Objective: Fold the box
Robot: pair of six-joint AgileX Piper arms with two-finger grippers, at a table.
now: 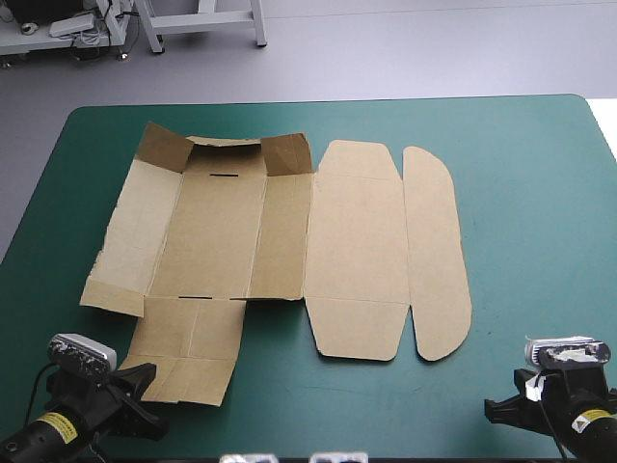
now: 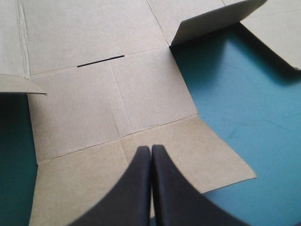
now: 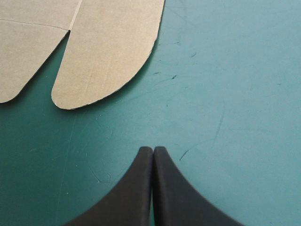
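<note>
Box [image 1: 289,241] lies opened out nearly flat on the teal-green worktop [image 1: 540,174], left of centre, long axis running 9 to 3 o'clock. We see the left far tab [image 1: 164,149] and right far tab [image 1: 285,152] tipped up at the 12 o'clock edge, and the right near tab tipped up too. No walls are tucked, so we judge the fold barely begun.

Left pincer [image 2: 151,149] is closed and empty, tips over the near flap [image 2: 70,183]; hovering, not touching. Right pincer [image 3: 153,149] is closed and empty over bare cover, with the rounded lid flap [image 3: 108,52] ahead toward 11 o'clock, apart from it.

Key relation: from the left pincer the base panel [image 2: 94,28] sits at 12 o'clock, beyond the flap creases. The left arm is nearer the wall panels, the right arm nearer the lid. We expect the left needs to open first.
</note>
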